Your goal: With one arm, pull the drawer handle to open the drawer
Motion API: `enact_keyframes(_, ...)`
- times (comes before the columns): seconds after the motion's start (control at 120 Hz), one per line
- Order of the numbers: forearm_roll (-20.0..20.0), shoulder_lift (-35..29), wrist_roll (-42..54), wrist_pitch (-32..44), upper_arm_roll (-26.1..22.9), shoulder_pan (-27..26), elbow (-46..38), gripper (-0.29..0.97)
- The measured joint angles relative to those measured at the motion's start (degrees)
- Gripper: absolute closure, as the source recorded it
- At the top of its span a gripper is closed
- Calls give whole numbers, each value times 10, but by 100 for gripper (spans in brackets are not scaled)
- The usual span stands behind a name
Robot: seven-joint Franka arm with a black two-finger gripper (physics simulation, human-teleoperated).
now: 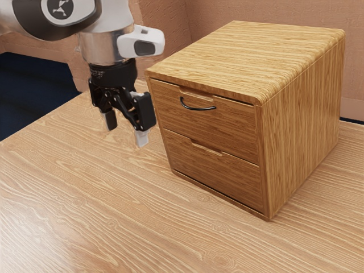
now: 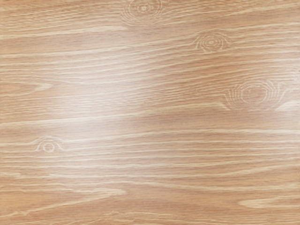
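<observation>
No words, numbers or brands can be read anywhere (the arm [image 1: 105, 42] carries a small unlettered white emblem [image 1: 58, 5]).

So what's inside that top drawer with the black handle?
Its inside is hidden: the top drawer sits shut in the wooden cabinet. You can see its wood front and black handle. The gripper hangs open beside the cabinet, apart from the handle.

The tool [image 1: 126, 133] (fingers spread) hangs over the table [image 1: 85, 216], near the handle [image 1: 197, 107] of the top drawer [image 1: 224, 125].
</observation>
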Motion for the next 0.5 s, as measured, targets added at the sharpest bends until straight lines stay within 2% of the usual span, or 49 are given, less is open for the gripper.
enact_keyframes(0.167, 0, 0, 0, 68, -1, -10, -2, 0)
enact_keyframes(0.342, 2, -4, -28, 70, 1, -23, -2, 0)
enact_keyframes(0.5, 62, -42, 88, 150, -1, -23, -78, 0)
